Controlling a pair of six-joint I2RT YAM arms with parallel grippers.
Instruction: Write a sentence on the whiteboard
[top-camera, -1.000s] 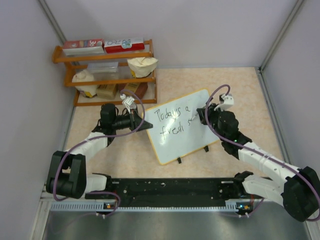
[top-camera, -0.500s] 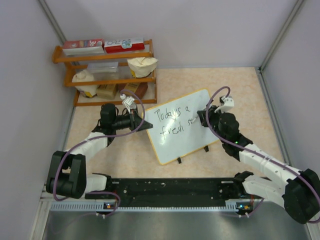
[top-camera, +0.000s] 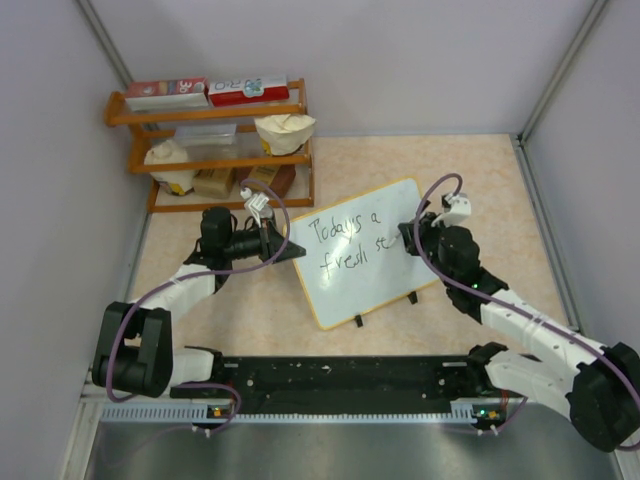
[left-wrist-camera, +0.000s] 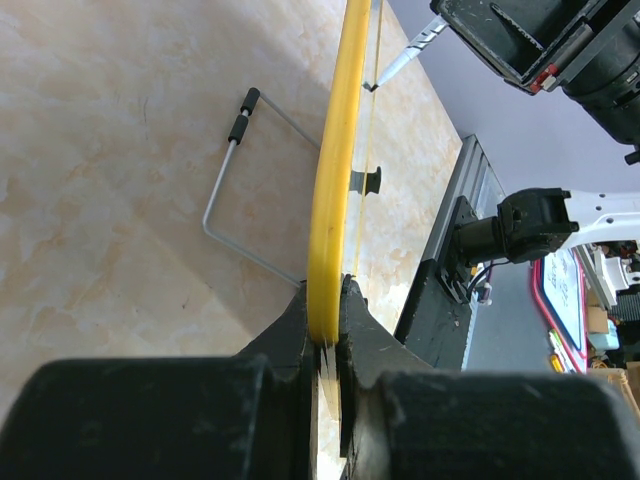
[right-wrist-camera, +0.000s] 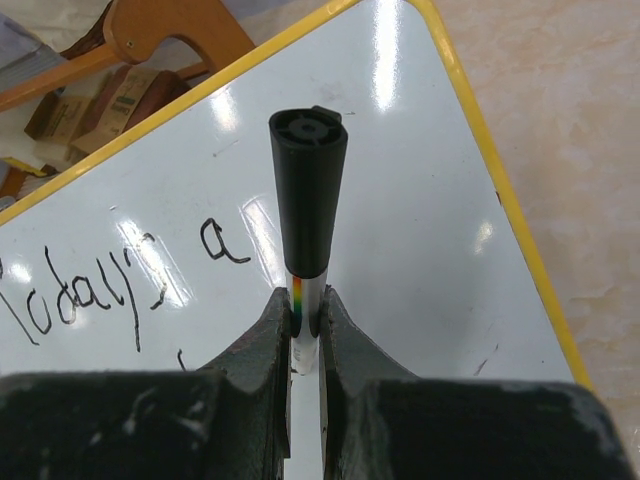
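Pale grey walls close you in on three sides. The speckled beige table is matte and level, with a wooden shelf of boxes and other goods at the back left, close behind the work. The whiteboard stands tilted on its black clip feet mid-table, glossy enough to throw glare. Your left gripper is clamped on its yellow left edge, steadying it. Your right gripper is closed round the marker, its tip at the board face near the right edge. The sentence reads "Today's a" above "fresh st", so I judge you are midway through the last word. Next you need short, light strokes rightward. There is little white room before the frame, so make the letters small and press gently so the board doesn't tip
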